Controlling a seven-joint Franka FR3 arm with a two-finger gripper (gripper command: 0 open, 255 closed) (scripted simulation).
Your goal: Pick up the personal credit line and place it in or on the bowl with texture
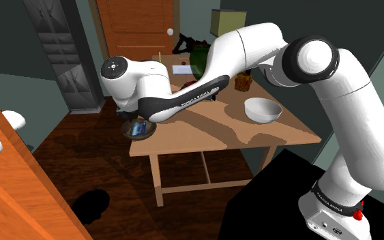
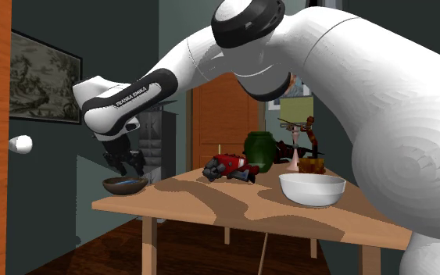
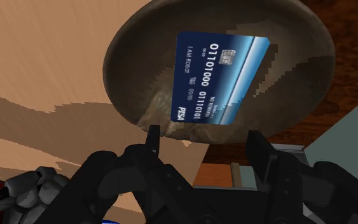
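Shoulder view: wooden table (image 1: 207, 131), white arm (image 1: 252, 44) reaching across to its corner. Dark brown mottled bowl (image 3: 139, 57) sits near table edge. Gripper (image 3: 204, 141) hovers just above bowl, fingers spread, clasping nothing. Blue credit card (image 3: 215, 79) lies inside bowl, apart from fingers.

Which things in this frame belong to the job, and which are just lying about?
Job in hand: dark blue card, lying in the brown textured bowl; the open claw above them.

Lying about: white bowl, green jar and red-and-black object, all on the table.
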